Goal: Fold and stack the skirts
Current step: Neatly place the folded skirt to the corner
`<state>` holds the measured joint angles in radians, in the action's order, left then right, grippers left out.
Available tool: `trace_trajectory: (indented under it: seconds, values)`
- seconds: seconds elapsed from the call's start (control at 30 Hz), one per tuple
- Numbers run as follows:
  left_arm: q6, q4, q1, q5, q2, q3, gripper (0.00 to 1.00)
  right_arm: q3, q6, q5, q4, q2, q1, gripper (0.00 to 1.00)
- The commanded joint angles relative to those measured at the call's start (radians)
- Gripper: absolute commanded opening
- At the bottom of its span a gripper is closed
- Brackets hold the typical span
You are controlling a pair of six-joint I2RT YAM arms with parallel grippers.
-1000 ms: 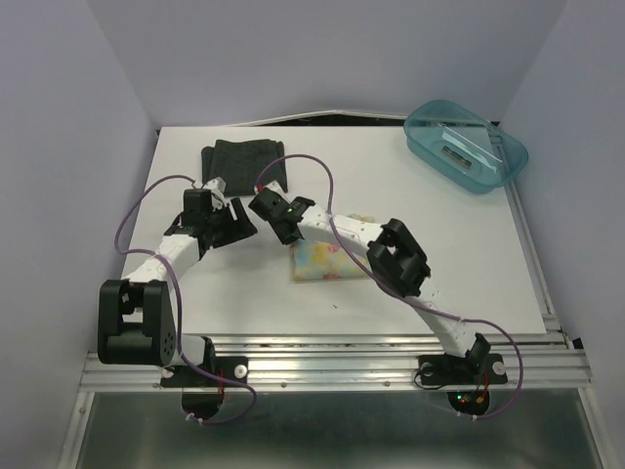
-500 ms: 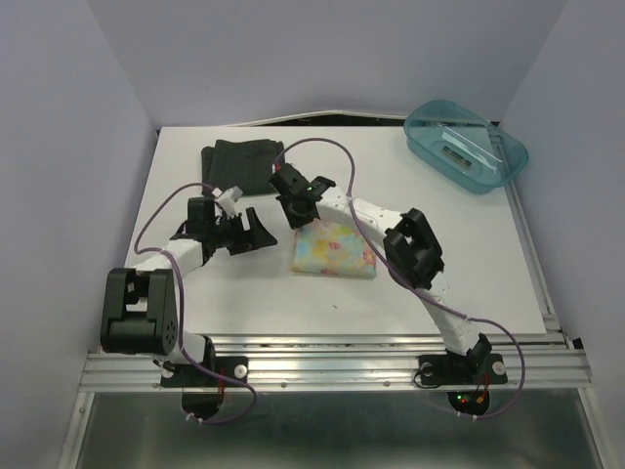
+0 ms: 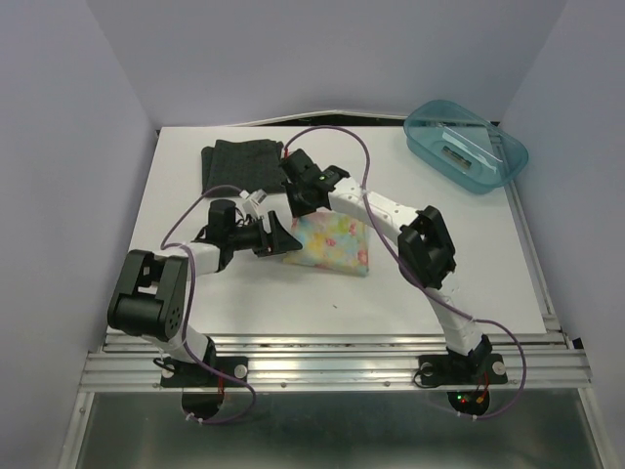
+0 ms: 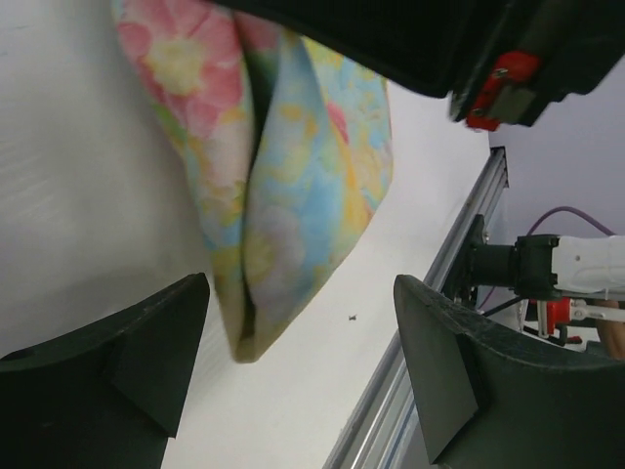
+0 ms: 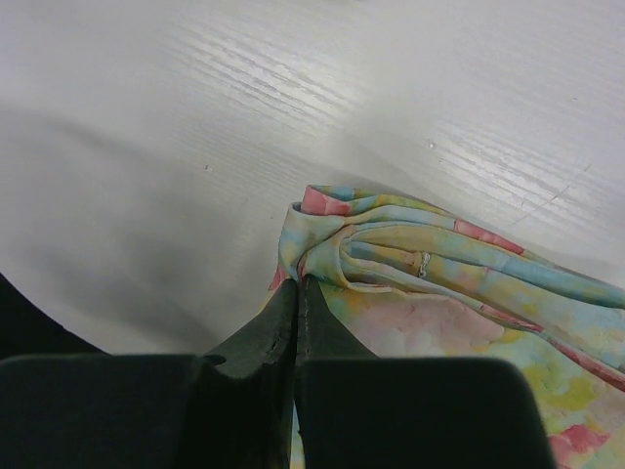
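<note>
The left gripper point(image 3: 280, 239) gaped wide and empty, just beside the left edge of the folded floral skirt point(image 3: 334, 246) at mid-table point(image 3: 439, 264). The right gripper point(image 5: 298, 293) was pinched shut on that skirt's far-left corner. Beyond lay the folded charcoal skirt point(image 3: 242, 161), and far right the teal bin point(image 3: 469, 147).

the bench point(image 3: 469, 283) is lit brightly from above, and only soft shadows are cast beneath the arms point(image 3: 376, 210). in the left wrist view the right pincer is rendered dark and blurred, and the floral skirt point(image 4: 293, 195) slightly soft. a broad grey shadow is thrown across the right wrist view.
</note>
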<state>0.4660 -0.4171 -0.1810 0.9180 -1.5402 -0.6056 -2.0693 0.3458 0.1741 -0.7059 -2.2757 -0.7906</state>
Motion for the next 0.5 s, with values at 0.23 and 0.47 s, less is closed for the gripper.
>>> trace_trajectory:
  seconds: [0.23,0.47]
  values:
    - [0.137,-0.226,-0.074,-0.102,-0.121,-0.02,0.88,-0.012,0.033,-0.042,0.039,0.047,0.013,0.01]
    - [0.111,-0.227,-0.078,-0.159,-0.158,-0.059,0.88,-0.005,0.029,-0.025,0.039,0.068,0.013,0.01]
